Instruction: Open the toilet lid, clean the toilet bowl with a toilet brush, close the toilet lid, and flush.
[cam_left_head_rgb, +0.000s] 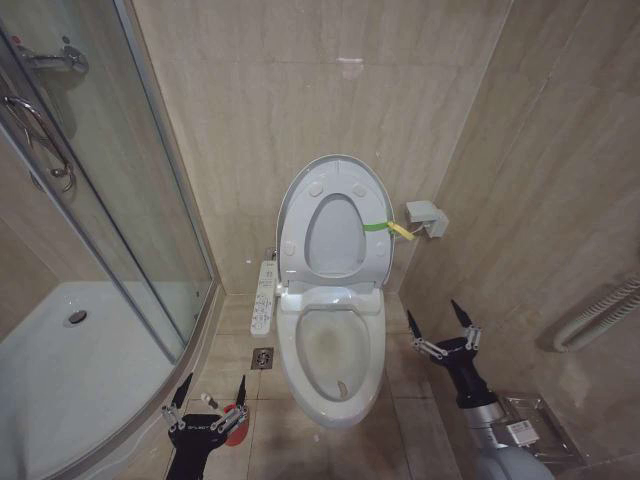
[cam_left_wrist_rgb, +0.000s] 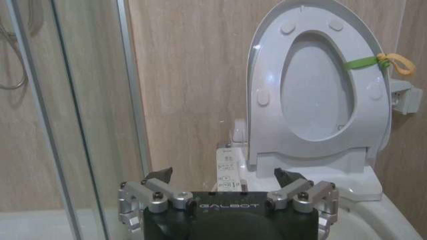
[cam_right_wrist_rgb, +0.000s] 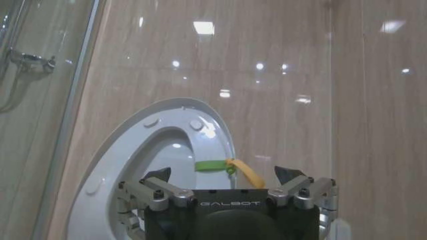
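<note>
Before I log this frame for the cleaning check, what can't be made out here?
- Toilet brush: head view, mostly hidden behind the left end effector; only a red bit and the pale handle end show.
- Toilet bowl stain near the drain: head view, too small to identify.
- Toilet lid: right wrist view, lower part blocked by the right end effector.

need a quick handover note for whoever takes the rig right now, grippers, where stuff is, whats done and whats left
Left gripper: open, empty, low on the floor side left of the toilet bowl.
Right gripper: open, empty, right of the bowl.
Toilet lid: raised with the seat ring against the wall, a green strap on its edge.
Red holder sits by the left gripper.
Done: lid open.
Left: brushing, closing, flushing.
</note>
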